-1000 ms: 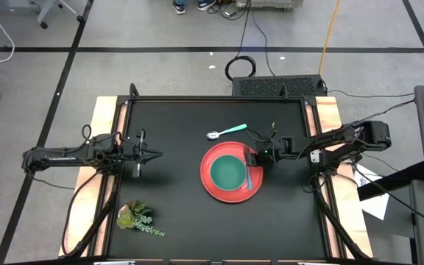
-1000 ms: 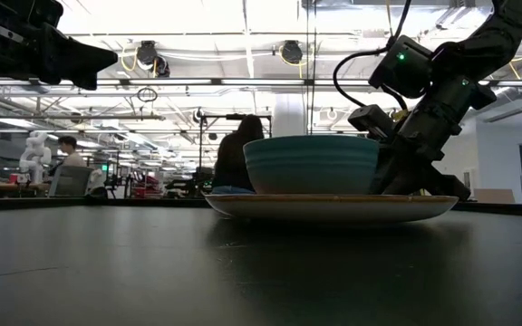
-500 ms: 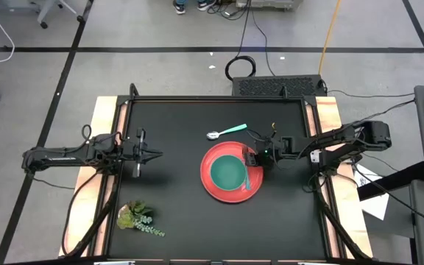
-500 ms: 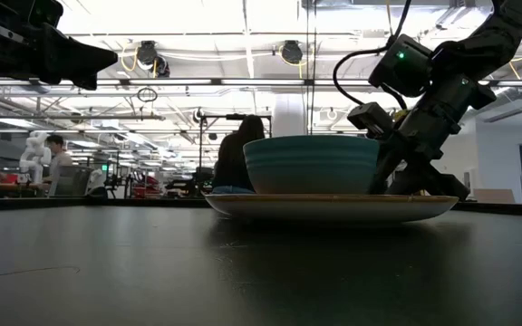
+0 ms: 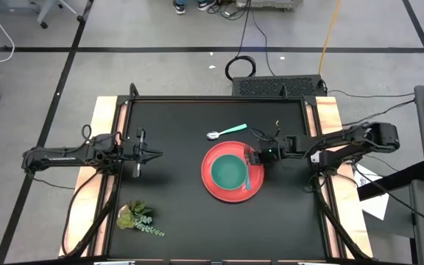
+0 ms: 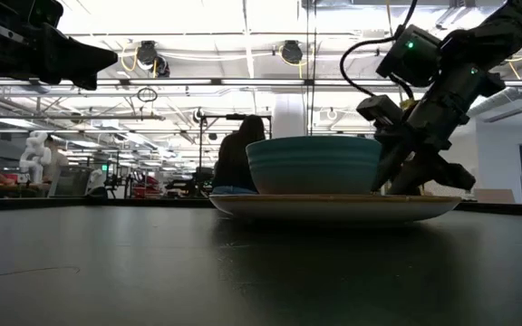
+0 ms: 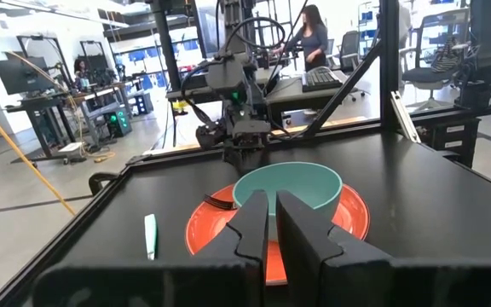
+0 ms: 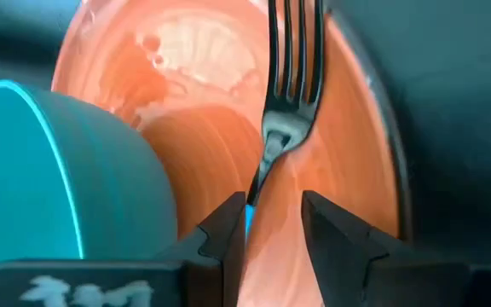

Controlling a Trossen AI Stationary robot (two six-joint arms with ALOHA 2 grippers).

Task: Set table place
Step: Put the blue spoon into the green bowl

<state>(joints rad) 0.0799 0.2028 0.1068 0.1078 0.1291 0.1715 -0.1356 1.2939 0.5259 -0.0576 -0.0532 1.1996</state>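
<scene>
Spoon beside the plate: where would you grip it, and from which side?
Grip the spoon at mid-handle, coming straight down from above. It lies flat on the bare table, apart from the plate, handle slanting away from the bowl end, so fingers can straddle the thin handle crosswise. A judgement only.

Grey tiled floor (image 5: 160, 29) with black cables (image 5: 252, 44), bright ceiling lights (image 6: 225, 18), distant office desks (image 7: 331, 81).

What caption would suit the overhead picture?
Right claw open over a blue-handled fork lying on the round red plate beside the teal-green bowl; spoon waits nearby.
</scene>
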